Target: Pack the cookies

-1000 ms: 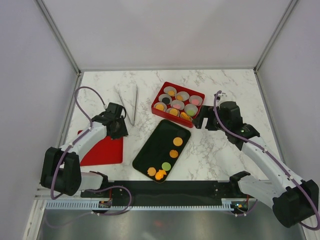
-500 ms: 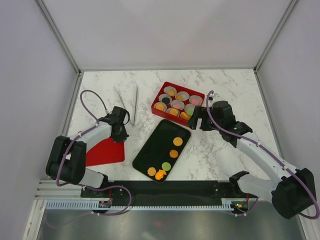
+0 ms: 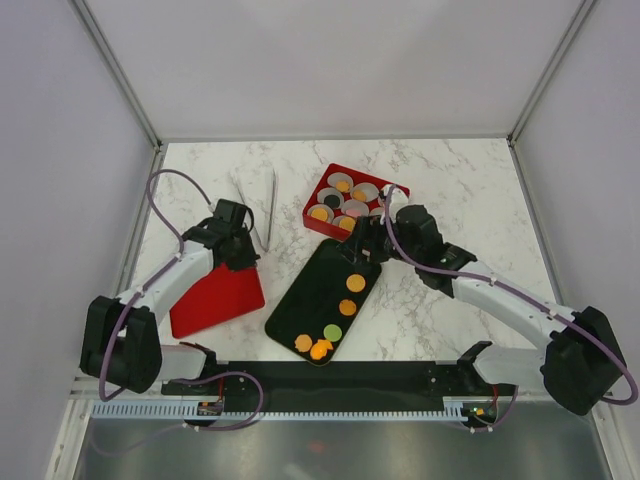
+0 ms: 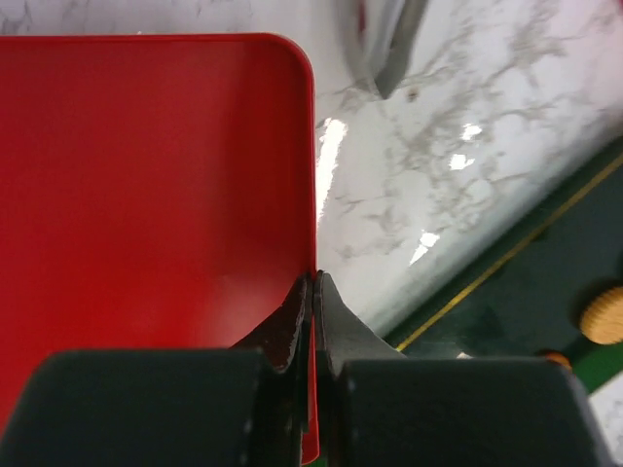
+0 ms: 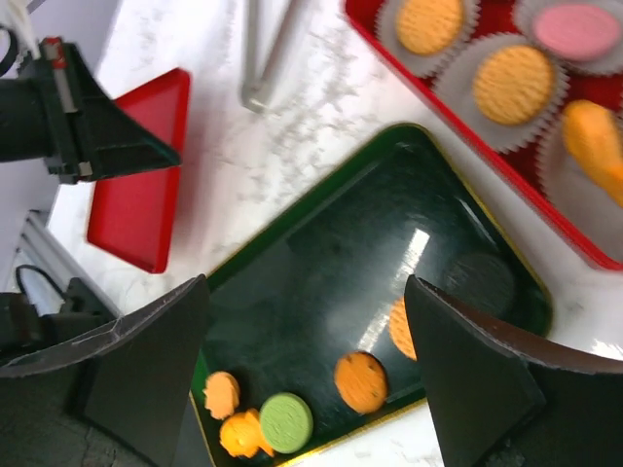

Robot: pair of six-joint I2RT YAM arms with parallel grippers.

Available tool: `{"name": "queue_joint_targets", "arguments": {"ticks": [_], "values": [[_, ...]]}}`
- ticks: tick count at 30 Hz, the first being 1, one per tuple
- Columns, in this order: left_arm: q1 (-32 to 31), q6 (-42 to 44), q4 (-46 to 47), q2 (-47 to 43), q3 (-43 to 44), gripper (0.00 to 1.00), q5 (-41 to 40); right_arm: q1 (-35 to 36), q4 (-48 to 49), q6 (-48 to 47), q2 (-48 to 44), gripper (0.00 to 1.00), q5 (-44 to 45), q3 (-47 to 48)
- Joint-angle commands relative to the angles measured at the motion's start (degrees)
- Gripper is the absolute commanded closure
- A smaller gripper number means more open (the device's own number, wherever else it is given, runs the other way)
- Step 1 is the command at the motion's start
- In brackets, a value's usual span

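Several cookies lie on a dark tray [image 3: 315,290]: two orange [image 3: 355,283], one green [image 3: 332,331] and scalloped orange ones [image 3: 303,343]. More cookies [image 5: 513,82] sit in grey paper cups inside a red box [image 3: 322,228]. My right gripper [image 3: 362,245] hangs open over the tray's far end [image 5: 321,253], nothing between its fingers [image 5: 304,287]; below it I see an orange cookie [image 5: 361,381] and a green one [image 5: 286,421]. My left gripper [image 3: 243,262] is shut [image 4: 313,282] on the edge of a flat red lid [image 4: 146,175] [image 3: 215,300], which lies left of the tray.
Metal tongs [image 3: 258,205] lie on the marble table behind the left gripper, their tip showing in the left wrist view [image 4: 384,49]. White walls enclose the table on three sides. The red box's rim [image 5: 428,92] lies close beyond the tray.
My left gripper has shut on the red lid's edge, and the lid has shifted right and turned. My right arm has swung left from the red box to above the tray's far end.
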Motion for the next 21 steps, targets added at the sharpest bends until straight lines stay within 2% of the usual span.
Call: {"name": "queue_joint_targets", "arguments": {"ticks": [1, 11, 15, 21], "values": [[-0.17, 0.92, -2.34, -3.18, 5.48, 0.98, 3.74, 3.48, 11.07, 1.47, 2.36, 0.10, -2.09, 1.45], [-0.26, -1.36, -3.57, -7.14, 8.74, 0.98, 11.91, 13.59, 21.98, 3.76, 11.86, 0.12, -1.56, 3.13], [-1.04, -2.94, -3.22, -8.28, 8.74, 0.98, 12.36, 16.32, 26.54, 5.43, 16.33, 0.11, -1.12, 3.74], [-3.50, -5.58, -1.47, -8.37, 8.74, 0.98, 11.92, 20.01, 28.31, 7.10, 22.75, 0.12, 0.98, 7.51]]}}
